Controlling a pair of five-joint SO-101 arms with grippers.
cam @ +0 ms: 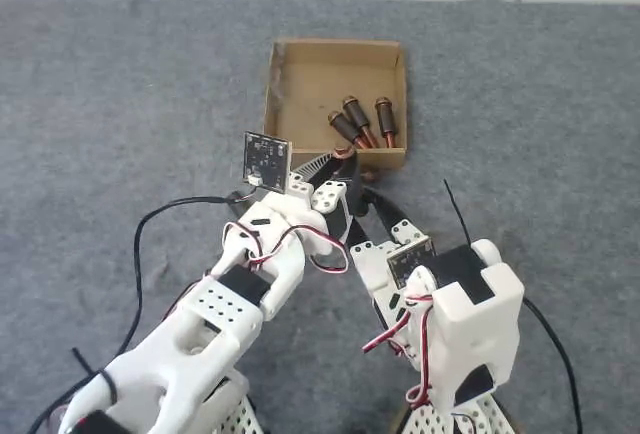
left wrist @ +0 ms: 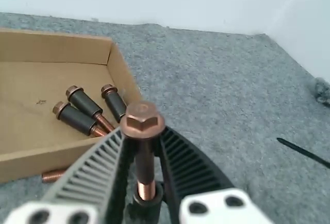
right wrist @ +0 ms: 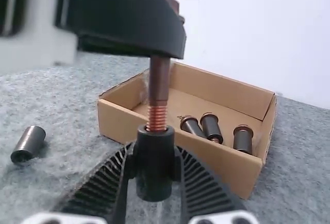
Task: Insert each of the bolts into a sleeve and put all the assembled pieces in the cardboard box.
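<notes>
My left gripper (left wrist: 142,144) is shut on a copper hex-head bolt (left wrist: 142,124), held upright just in front of the cardboard box (cam: 284,94). The bolt's threaded tip sits in the mouth of a black sleeve (right wrist: 154,162), and my right gripper (right wrist: 154,154) is shut on that sleeve from below. In the high view both grippers meet at the box's near wall, the left gripper (cam: 336,167) over the right gripper (cam: 365,206). Three assembled pieces (cam: 360,122) lie in the box. A loose bolt (left wrist: 53,174) and a loose sleeve (right wrist: 28,143) lie on the carpet by the box.
Grey carpet (cam: 120,104) covers the table, with open room left and right of the box. A thin black strip (cam: 458,216) lies on the carpet to the right of the grippers. Cables (cam: 150,244) trail beside the left arm.
</notes>
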